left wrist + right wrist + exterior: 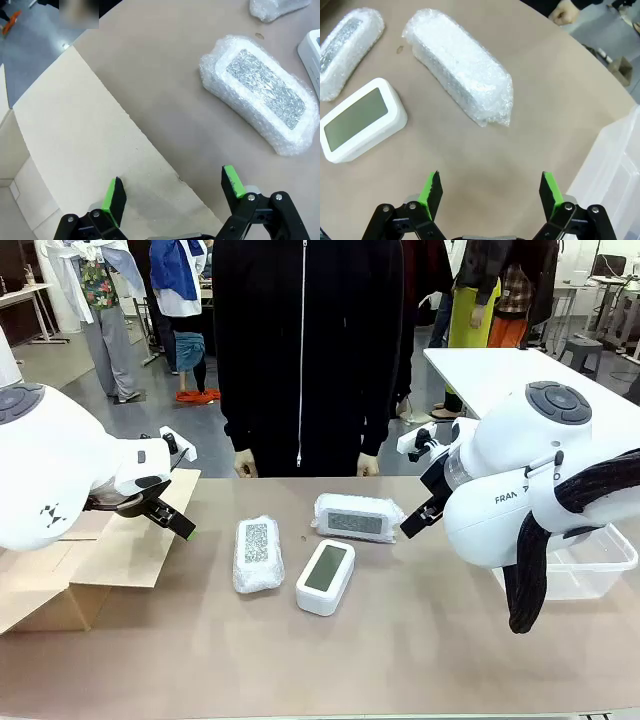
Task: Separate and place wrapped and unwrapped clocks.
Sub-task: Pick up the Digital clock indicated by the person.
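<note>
1. Looking across the table [400, 650] in the front view, I had my left gripper [172, 518] over the flap of a cardboard box [110, 550] on my left side. My right gripper [418, 518] hung just beside the right end of the far wrapped clock [357, 517], with a clear bin [590, 560] under my right arm. The near wrapped clock [258, 553] lay screen up at mid-table. The bare clock [325, 577] lay just to its right, screen up. The far wrapped clock sat behind both, nearer the person, whose hands [245, 467] were at the far edge.
2. Left wrist view: my left gripper [172, 187] had its green pads [112, 195] wide apart and held nothing, above the cardboard flap's edge. The near wrapped clock [260, 92] lay on the table past the flap, apart from my fingers. An edge of the bare clock [312, 50] showed at the right border.
3. Right wrist view: my right gripper [490, 192] was spread and empty above bare table. The far wrapped clock [460, 62] lay ahead, not touched. The bare clock [360, 120] was to its left, the near wrapped clock [347, 47] beyond that, and the bin wall [615, 165] at the right.
</note>
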Robot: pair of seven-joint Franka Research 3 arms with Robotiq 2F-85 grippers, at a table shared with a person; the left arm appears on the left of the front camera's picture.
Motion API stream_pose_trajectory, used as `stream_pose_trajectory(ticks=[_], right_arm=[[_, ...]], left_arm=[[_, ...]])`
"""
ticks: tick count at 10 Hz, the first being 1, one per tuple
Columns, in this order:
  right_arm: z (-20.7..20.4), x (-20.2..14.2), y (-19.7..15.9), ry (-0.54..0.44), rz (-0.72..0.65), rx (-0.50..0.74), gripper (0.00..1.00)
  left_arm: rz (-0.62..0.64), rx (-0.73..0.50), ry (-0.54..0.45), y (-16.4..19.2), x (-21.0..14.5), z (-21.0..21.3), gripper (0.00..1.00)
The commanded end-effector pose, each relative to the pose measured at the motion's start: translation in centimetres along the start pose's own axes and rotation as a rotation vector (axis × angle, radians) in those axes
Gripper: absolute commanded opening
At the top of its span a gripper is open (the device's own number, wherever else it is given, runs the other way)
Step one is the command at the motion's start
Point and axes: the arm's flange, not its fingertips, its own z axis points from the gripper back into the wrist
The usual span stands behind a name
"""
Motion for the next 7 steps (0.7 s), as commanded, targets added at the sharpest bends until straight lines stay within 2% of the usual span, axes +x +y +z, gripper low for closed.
stream_pose_trajectory(ticks=[1, 7], right_arm=[[0.00, 0.00, 0.01, 0.000, 0.000, 0.000, 1.00], [0.00, 0.00, 0.01, 0.000, 0.000, 0.000, 1.00]], left_arm=[[0.000, 0.000, 0.000, -0.01, -0.01, 0.00, 1.00], [0.000, 0.000, 0.000, -0.01, -0.01, 0.00, 1.00]])
